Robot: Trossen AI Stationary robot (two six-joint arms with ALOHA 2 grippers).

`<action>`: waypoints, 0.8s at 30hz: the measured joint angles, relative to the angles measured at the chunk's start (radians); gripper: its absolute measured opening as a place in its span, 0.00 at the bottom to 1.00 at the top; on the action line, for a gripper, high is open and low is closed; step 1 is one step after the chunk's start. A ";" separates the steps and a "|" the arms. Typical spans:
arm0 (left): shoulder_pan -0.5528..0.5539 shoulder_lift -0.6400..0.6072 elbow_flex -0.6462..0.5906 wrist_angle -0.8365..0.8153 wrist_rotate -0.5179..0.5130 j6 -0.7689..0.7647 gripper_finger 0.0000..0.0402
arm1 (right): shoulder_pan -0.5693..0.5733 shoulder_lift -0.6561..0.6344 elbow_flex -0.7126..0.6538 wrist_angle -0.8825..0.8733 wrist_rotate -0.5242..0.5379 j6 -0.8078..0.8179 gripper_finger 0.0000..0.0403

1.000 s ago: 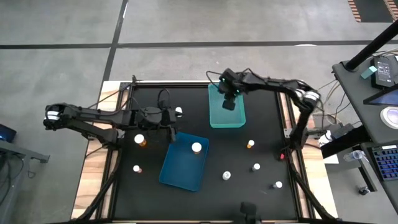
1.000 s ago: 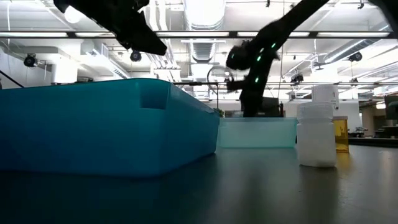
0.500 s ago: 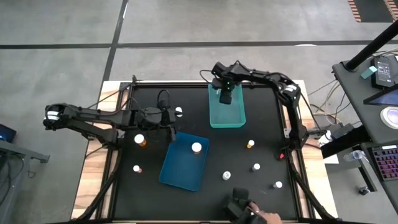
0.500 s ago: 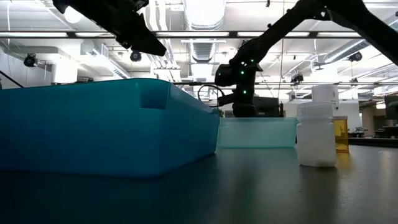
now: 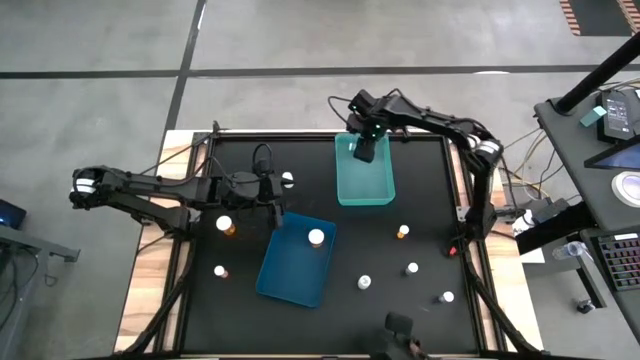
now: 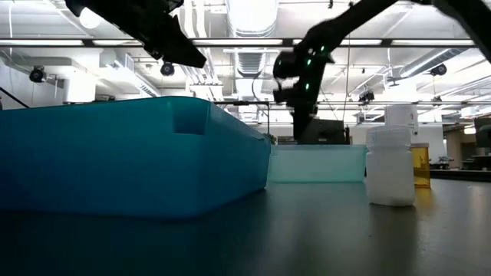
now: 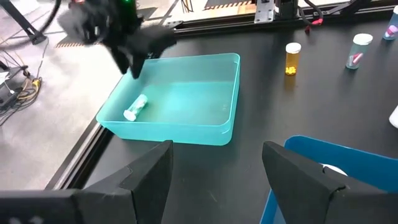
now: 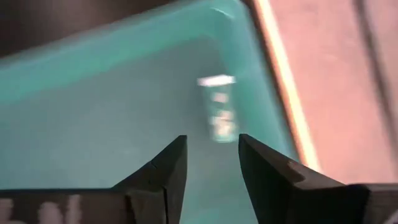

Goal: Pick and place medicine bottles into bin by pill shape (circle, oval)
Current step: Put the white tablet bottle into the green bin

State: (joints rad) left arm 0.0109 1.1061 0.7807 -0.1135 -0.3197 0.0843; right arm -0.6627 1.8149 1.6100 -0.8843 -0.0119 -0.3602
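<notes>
My right gripper [image 8: 212, 165] hangs open over the far end of the pale teal bin [image 5: 365, 180]; nothing is between its fingers. A small clear bottle with a white cap [image 8: 219, 115] lies on its side on the bin floor, also seen in the left wrist view as the bottle [image 7: 135, 107]. My left gripper [image 7: 217, 168] waits open above the table by the far left corner of the blue bin [image 5: 296, 260]. A white-capped bottle [image 5: 316, 237] stands in that bin. Several more bottles stand on the black table, among them an amber one [image 5: 403, 232] and a white one [image 6: 390, 165].
Loose bottles stand at the left [image 5: 225, 225], [image 5: 220, 271], by the left arm [image 5: 288, 180], and at the near right [image 5: 365, 283], [image 5: 412, 268], [image 5: 447, 297]. A dark object [image 5: 400, 325] sits at the near edge. Wooden borders frame the black table top [image 5: 430, 190].
My right gripper has risen out of the teal bin and drawn a little toward the table's far edge, staying over the bin's far end. A hand showed briefly at the near edge and is gone.
</notes>
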 joint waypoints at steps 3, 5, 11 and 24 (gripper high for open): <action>0.000 0.000 0.000 0.000 0.001 -0.029 0.57 | 0.021 -0.070 -0.048 0.002 -0.100 0.057 0.31; 0.000 0.000 0.000 0.000 0.001 -0.054 0.57 | 0.045 -0.121 -0.090 0.014 -0.143 0.084 0.29; 0.000 0.000 -0.002 -0.003 0.001 -0.114 0.57 | 0.151 -0.287 -0.284 0.161 -0.174 0.130 0.23; 0.026 0.000 -0.002 0.000 -0.023 -0.205 0.57 | 0.359 -0.650 -0.760 0.700 -0.173 0.193 0.12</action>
State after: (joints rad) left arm 0.0373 1.1065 0.7784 -0.1135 -0.3431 -0.1211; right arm -0.3036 1.1652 0.8495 -0.1843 -0.1846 -0.1669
